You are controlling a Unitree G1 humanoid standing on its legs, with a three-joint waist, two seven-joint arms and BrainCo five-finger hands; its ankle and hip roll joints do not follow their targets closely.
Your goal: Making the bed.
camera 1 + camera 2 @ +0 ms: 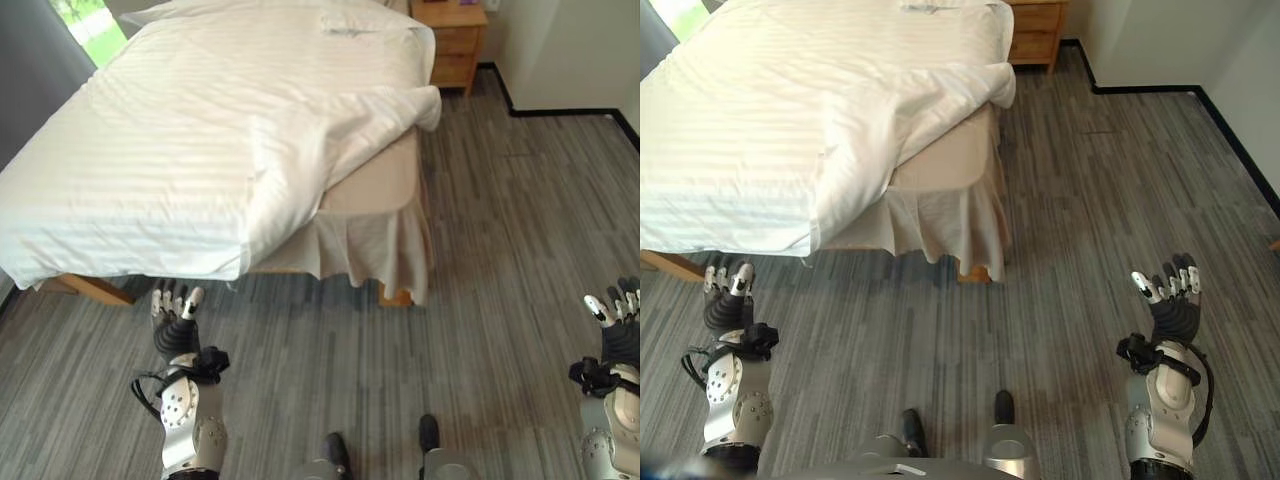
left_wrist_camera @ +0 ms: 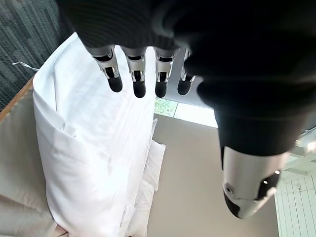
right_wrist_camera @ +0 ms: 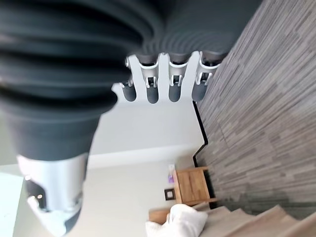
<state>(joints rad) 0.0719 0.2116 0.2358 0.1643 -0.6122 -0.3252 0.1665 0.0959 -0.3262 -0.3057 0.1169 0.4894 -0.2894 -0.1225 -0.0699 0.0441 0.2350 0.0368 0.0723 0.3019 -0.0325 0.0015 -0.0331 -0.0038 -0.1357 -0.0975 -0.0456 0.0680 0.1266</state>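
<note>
Left eye view puts the left hand [image 1: 176, 318] low at the near left, fingers relaxed and holding nothing, just short of the duvet [image 1: 190, 150] edge that overhangs the bed's near end. The duvet lies skewed on the bed [image 1: 370, 190]: it hangs far over the near left corner, while at the right its edge is folded back, baring the beige mattress and the skirt [image 1: 375, 245]. The right hand [image 1: 1168, 300] waits at the near right, fingers spread and empty, over the floor [image 1: 1090, 200] and well apart from the bed. The likely trouble is a one-handed pull: with the right hand so far off, a tug from the left alone would drag the cover further askew, or slide more of it off toward the floor. A shallow pinch on the thick hem could also slip. The left wrist view shows the duvet's folded corner seen along its length, pillows [image 2: 148, 173] at the far end and a window. The right wrist view shows the nightstand [image 3: 190, 185] against the wall.
</note>
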